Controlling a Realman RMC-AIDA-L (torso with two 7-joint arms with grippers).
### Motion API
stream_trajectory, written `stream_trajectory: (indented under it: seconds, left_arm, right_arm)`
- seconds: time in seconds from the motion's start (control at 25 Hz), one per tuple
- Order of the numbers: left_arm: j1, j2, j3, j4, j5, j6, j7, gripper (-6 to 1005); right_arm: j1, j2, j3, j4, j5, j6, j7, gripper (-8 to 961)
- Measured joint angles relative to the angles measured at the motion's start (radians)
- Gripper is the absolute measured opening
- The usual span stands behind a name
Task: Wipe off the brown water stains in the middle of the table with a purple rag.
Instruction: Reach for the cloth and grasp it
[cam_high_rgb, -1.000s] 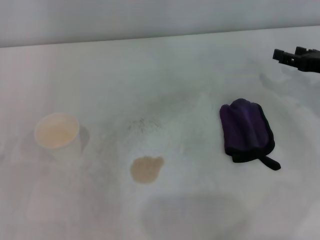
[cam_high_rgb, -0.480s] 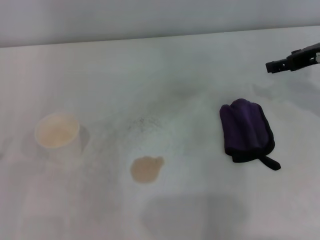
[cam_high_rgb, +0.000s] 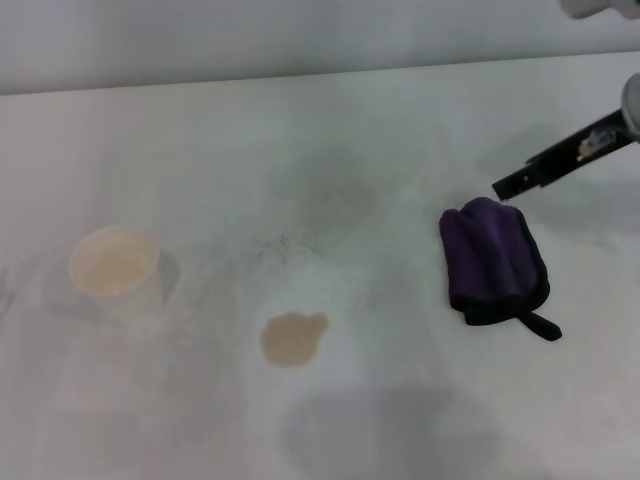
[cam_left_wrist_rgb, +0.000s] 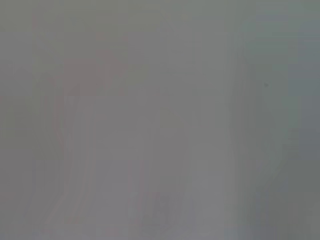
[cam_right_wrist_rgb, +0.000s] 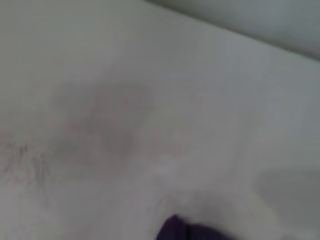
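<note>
One second has brought the right tool across from the bench's far right to just above the purple rag; its opening cannot be told. Pickup seems imminent; the brown water stains lie untouched, well apart.

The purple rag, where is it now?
In the head view the purple rag lies flat on the table's right side, right of the brown water stains, with the right gripper just above its far end.
</note>
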Motion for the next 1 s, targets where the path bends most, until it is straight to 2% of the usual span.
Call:
stream_trajectory:
  seconds: [0.2,0.48,1.0]
  left_arm:
    - [-0.023,0.000,0.000,-0.008,0.000,-0.005,0.002,892]
    - [-0.035,0.000,0.000,-0.012,-0.009,-0.008,0.002,892]
    - [-0.053,0.002,0.000,-0.014,-0.006,-0.021,0.003,892]
  right_arm:
    - [0.004,0.001,-0.053,0.055,-0.001,-0.005,0.037,844]
    - [0.059,0.004,-0.109,0.229,0.003,-0.091,0.045,842]
    - [0.076,0.006,-0.136,0.271,0.000,-0.107,0.049,839]
